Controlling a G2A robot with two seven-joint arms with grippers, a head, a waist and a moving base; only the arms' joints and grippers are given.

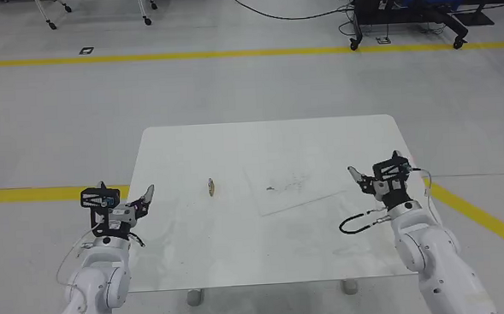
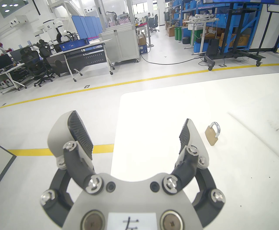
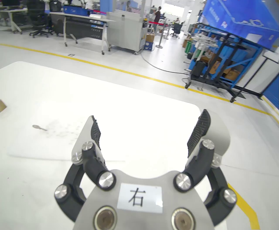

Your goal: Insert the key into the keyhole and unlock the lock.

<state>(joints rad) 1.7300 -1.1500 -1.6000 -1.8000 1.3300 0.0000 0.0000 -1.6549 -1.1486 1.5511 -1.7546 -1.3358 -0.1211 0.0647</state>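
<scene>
Hovering beside the worktop (image 1: pixel 239 243), the left tool (image 2: pixel 130 122) and right tool (image 3: pixel 148 115) gape wide, empty. The lock (image 2: pixel 212 134) sits nearer the left; the key (image 3: pixel 39 127) lies flat nearer the right. Nothing is begun yet; grasping the thin key likely comes next, needing a low pinch.

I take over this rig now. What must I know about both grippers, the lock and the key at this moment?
Left gripper: open, empty, at the left edge of the table.
Right gripper: open, empty, at the right edge.
Padlock: on the table, nearer the left gripper, apart from the key.
Key: flat on a thin sheet, nearer the right gripper.
Done: nothing yet; both untouched.
Left: grasp key and padlock, insert, turn.
</scene>
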